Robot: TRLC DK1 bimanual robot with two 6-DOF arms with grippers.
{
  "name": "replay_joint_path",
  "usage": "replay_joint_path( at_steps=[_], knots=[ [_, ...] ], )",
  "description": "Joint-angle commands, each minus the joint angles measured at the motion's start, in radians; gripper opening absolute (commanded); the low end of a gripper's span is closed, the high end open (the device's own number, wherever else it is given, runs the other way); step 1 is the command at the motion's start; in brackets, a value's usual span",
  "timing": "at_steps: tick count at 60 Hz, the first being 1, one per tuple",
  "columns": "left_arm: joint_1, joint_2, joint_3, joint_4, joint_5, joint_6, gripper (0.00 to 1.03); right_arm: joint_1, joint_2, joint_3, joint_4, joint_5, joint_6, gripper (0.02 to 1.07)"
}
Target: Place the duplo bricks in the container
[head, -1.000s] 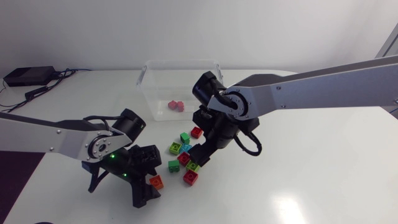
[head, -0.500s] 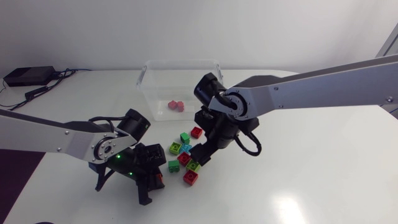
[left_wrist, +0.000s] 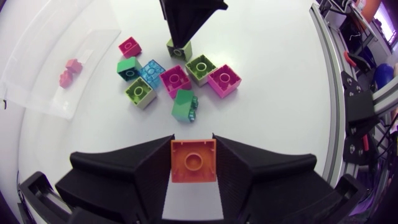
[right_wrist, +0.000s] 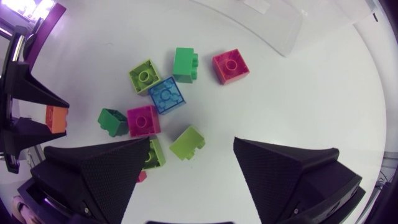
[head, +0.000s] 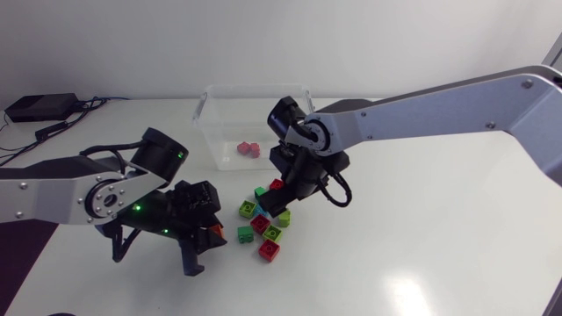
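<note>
Duplo bricks (right_wrist: 166,96) are lying in a loose cluster on the white table (head: 421,237), near the clear container (head: 209,123) but outside it. Among them are blue, green, lime, magenta and red pieces. Two red bricks (head: 250,149) are already sitting inside the container. The left pincer (left_wrist: 193,137) is gripping an orange brick (left_wrist: 193,160), with both fingers pressing against its opposite sides. It is holding the brick beside the cluster, on its left side. The right pincer (right_wrist: 191,146) is hanging over the cluster with its fingers spread wide and gripping nothing. A lime brick (right_wrist: 188,142) is lying below the gap between them, and I cannot tell whether either finger is touching it.
</note>
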Motion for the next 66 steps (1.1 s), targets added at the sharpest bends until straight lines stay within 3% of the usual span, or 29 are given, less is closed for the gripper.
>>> replay_joint_path(
  at_steps=[1, 13, 26, 33, 41, 53, 66],
  knots=[
    [0.022, -0.038, 0.044, -0.008, 0.002, 0.004, 0.28, -0.006, 0.055, 0.030, -0.020, -0.001, 0.037, 0.99],
    [0.108, -0.101, 0.158, -0.021, 0.014, 0.014, 0.28, -0.007, 0.114, 0.053, -0.026, 0.002, 0.056, 0.96],
    [0.130, -0.139, 0.253, -0.021, 0.019, 0.009, 0.28, -0.017, 0.140, 0.049, -0.025, 0.005, 0.065, 0.86],
    [0.137, -0.141, 0.294, -0.014, 0.020, 0.006, 0.28, -0.018, 0.145, 0.046, -0.019, 0.009, 0.065, 0.73],
    [0.151, -0.118, 0.334, 0.043, 0.028, -0.014, 0.29, -0.015, 0.145, 0.035, -0.002, 0.019, 0.065, 0.48],
    [0.182, -0.013, 0.441, 0.114, 0.077, -0.057, 0.29, -0.014, 0.142, 0.015, 0.024, 0.032, 0.065, 0.45],
    [0.187, 0.116, 0.561, 0.189, 0.077, -0.092, 0.30, -0.023, 0.076, -0.028, 0.040, 0.058, 0.057, 0.44]
  ],
)
